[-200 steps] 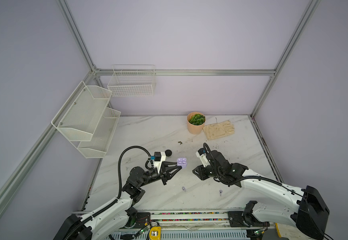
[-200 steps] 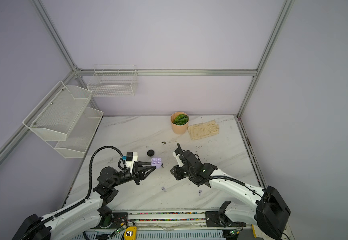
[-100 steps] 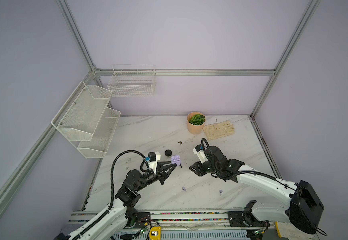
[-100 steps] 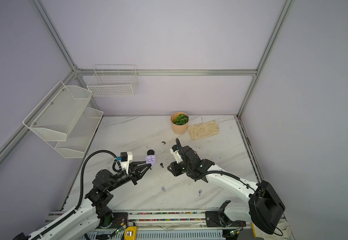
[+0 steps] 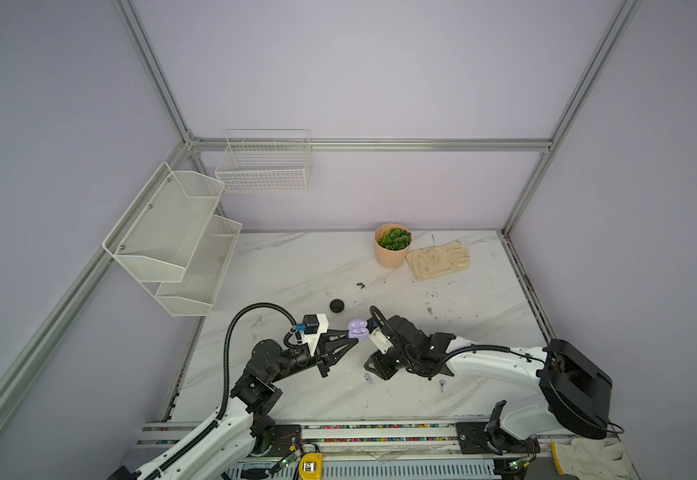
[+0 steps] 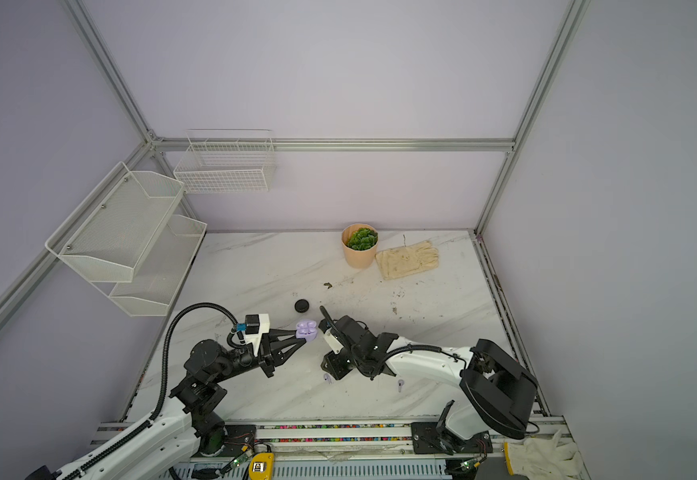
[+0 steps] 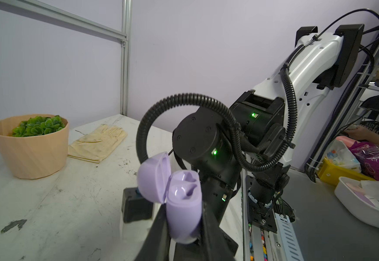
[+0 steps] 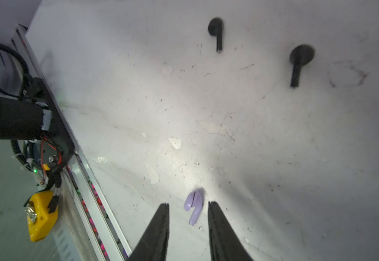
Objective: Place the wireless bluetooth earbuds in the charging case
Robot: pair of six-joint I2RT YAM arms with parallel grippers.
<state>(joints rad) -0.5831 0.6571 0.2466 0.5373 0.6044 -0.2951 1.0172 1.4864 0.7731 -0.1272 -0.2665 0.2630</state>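
- Earbuds first: we see one tiny pale lilac stemmed earbud [image 8: 194, 208] lying flat on the white marble tabletop [image 8: 274, 146], between the fingers of the right gripper [image 8: 188, 204]. The jaws stand apart, released, clamping nothing, and the earbud lies nearer one finger than the other.
- In both top views we find this gripper pointing down at the table, towards the front edge.
- We see the left gripper [image 7: 183, 217] clenched on the rounded lilac plastic charging case [image 7: 184, 194]. It holds the case clear of the table, with the lid swung open and two moulded wells showing.
- In both top views the case sits close to the right arm's wrist.
- Farther out in the right wrist view, two black stemmed earbuds [image 8: 215, 31] [image 8: 299, 61] lie apart on the table.
- A second lilac earbud [image 5: 442, 384] lies just beside the right arm, near the front edge.
- A round black puck-like case [image 5: 337, 306] rests behind the left gripper.
- At the back, a peach pot of green leaves [image 5: 392, 247] stands just beside a cream fabric glove [image 5: 438, 259].
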